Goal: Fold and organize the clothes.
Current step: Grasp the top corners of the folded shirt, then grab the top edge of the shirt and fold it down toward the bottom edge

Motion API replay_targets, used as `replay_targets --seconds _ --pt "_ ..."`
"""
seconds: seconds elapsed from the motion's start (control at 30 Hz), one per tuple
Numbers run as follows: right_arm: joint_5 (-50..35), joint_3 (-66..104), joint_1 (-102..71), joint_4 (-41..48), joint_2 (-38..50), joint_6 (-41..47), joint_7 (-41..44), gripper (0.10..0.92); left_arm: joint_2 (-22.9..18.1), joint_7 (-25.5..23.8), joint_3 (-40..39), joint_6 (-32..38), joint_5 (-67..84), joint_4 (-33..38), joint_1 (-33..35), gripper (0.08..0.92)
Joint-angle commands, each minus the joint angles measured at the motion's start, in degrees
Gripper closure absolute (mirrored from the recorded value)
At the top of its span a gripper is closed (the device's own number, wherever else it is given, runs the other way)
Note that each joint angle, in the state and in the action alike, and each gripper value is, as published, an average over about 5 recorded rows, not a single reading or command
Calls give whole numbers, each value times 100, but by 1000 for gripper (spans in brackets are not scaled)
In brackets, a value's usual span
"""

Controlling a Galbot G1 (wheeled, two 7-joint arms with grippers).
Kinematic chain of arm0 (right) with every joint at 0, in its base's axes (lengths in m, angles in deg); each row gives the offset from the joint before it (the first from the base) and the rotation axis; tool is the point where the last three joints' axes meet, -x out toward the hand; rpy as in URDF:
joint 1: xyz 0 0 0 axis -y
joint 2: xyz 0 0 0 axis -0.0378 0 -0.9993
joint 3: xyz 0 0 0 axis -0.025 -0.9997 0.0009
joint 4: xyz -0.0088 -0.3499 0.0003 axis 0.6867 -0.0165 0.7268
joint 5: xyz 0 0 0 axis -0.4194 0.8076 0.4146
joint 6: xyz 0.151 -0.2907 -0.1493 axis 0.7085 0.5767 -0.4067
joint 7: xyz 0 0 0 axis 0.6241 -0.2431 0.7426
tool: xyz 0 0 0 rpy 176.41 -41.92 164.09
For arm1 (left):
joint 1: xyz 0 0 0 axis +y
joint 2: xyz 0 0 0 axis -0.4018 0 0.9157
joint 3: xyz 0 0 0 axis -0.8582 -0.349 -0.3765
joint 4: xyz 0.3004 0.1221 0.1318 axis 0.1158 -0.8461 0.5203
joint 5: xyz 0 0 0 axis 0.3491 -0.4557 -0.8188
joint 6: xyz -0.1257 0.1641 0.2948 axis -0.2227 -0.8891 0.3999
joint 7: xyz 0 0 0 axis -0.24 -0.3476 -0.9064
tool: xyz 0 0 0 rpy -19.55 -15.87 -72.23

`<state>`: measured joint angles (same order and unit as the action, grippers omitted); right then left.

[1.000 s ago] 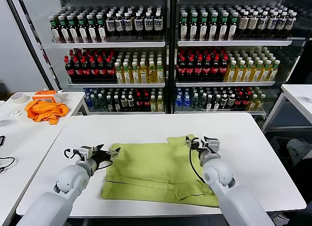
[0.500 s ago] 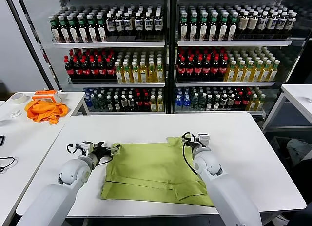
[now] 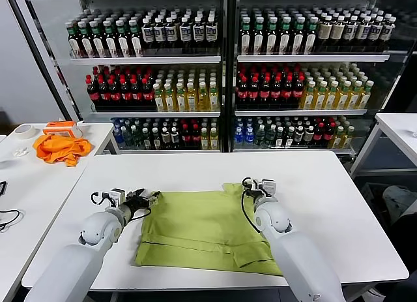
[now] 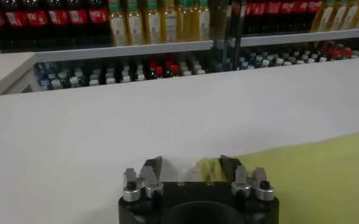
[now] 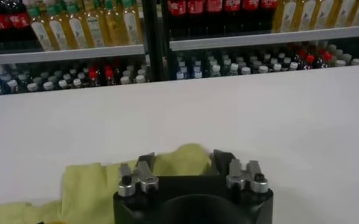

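Item: shirt [image 3: 208, 230], flat on the tabletop [image 3: 326, 197], long axis running left to right. My left tool [image 3: 148, 199] stood at its far-left corner, my right tool [image 3: 251, 188] at its far-right corner, each part-closed around fabric; grip unconfirmed.

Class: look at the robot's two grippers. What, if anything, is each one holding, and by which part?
Each has the far edge of the shirt between its jaws: left gripper at the far left corner, right gripper at the far right corner. A firm grip cannot be confirmed.
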<state>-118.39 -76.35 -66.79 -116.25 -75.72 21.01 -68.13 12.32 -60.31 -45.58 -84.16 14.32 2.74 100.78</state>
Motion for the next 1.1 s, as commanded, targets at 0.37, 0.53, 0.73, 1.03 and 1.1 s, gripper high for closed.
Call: replay_targets --seconds 0.37,0.53,0.73,1.03,1.1 --pt "64 9 -37 2 -12 -341 106 868 -104 -141 48 261 39 52 173 787" --pt "25 33 -292 -840 210 -428 11 919 51 -101 111 408 379 425 247 902" --pt "-48 102 -882 -2181 683 -180 -156 919 267 30 222 539 558 1280 755 916" --pt "-7 500 -2050 -3233 1036 -70 -254 919 581 71 516 530 571 1988 1568 916" --pt "-8 568 -2245 -3459 1061 -15 -290 919 627 74 579 531 567 2102 1712 916"
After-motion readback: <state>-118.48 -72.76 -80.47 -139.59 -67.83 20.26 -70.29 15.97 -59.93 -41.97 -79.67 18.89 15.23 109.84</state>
